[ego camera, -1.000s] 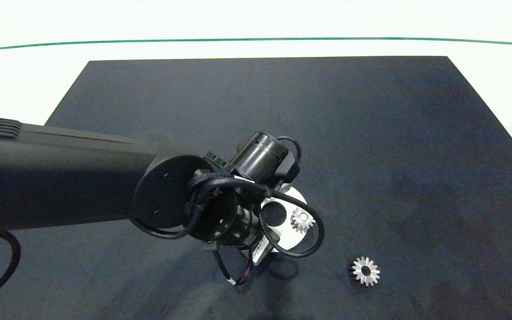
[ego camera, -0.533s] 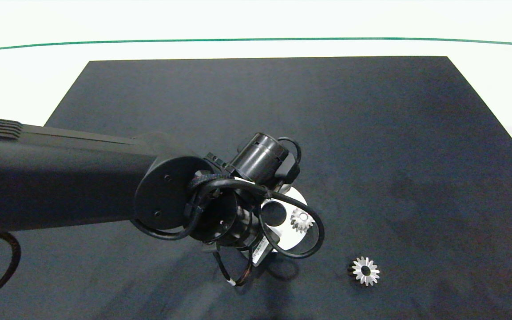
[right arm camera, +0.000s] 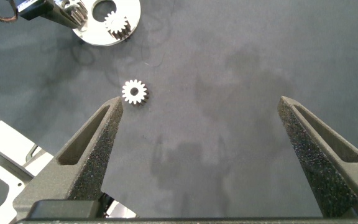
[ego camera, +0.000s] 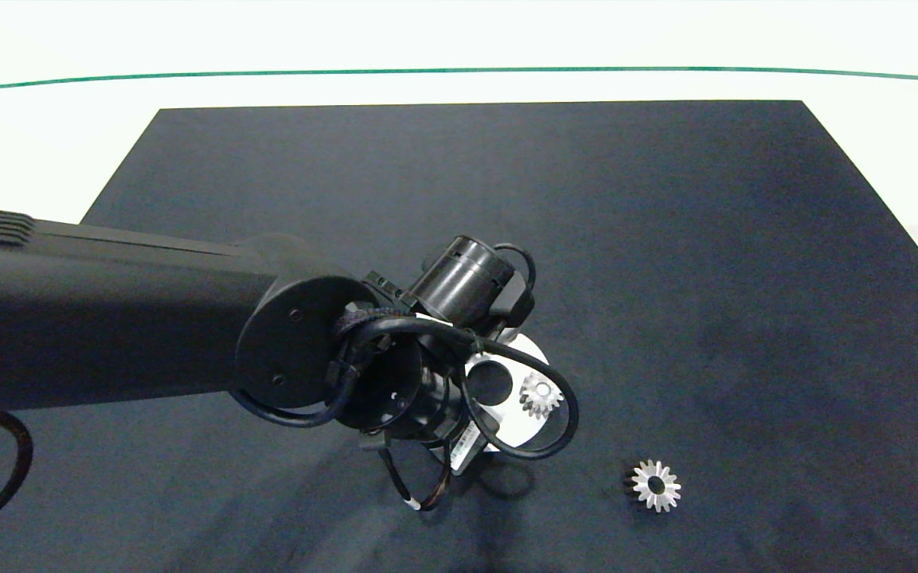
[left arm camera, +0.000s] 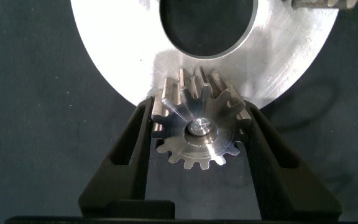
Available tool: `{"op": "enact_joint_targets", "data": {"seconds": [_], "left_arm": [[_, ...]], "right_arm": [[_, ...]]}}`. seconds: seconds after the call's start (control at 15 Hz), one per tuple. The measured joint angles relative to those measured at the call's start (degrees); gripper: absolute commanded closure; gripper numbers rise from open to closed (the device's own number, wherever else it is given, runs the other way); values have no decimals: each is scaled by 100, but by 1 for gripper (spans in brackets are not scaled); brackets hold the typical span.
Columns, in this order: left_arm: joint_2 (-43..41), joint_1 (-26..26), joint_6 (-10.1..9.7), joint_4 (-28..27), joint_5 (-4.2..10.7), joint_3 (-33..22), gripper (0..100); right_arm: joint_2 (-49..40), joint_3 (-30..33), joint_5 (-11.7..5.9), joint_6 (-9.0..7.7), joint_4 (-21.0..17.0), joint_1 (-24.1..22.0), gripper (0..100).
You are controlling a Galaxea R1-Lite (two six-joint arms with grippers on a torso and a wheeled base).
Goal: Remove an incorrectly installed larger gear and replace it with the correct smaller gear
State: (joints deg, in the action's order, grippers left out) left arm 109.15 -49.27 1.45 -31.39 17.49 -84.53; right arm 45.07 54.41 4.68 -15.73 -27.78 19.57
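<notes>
1. Smaller gear (ego camera: 656, 485). Lies flat and loose on the mat (ego camera: 666, 239), towards its near edge and well apart from the plate. Long pointed teeth, wide bore. Judged the replacement, still waiting to be fitted.

2. Plate (ego camera: 518, 430). Bright metal disc with a large round hole, flat on the mat, partly hidden under the left arm's wrist and cables. It serves as the mount for the gears.

3. Other gear (ego camera: 541, 395). Small, upright on the plate beside the round hole. Not gripped. Judged the neighbour the new gear must mesh with.

4. Larger gear (left arm camera: 197, 134). Sits at the plate's rim with a pin end showing in its bore, so it appears threaded onto its post. How fully it is seated cannot be told.

5. Left end effector (left arm camera: 199, 111). Comes down from above the plate, one finger against the teeth on each side of the larger gear, clamped on it. Gripping across the teeth keeps the bore clear for the pin.

6. Tabletop (ego camera: 459, 40). White, beyond the mat, crossed by a green line (ego camera: 459, 70).

7. Right end effector (right arm camera: 201, 106). Outside the head view, so its depth cannot be placed. Raised over bare mat, fingers wide apart, holding nothing, idle.
</notes>
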Motion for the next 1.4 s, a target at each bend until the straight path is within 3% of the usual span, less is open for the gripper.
{"op": "enact_joint_targets", "data": {"seconds": [0.8,1.07,1.4], "left_arm": [[-424,0,2,11,41,230,75],[-690,132,4,22,118,241,75],[-1226,449,11,30,122,840,75]], "right_arm": [[-4,-9,0,-6,0,0,0],[-4,-44,-6,-17,-2,0,0],[-1,-59,-6,-17,0,5,0]]}}
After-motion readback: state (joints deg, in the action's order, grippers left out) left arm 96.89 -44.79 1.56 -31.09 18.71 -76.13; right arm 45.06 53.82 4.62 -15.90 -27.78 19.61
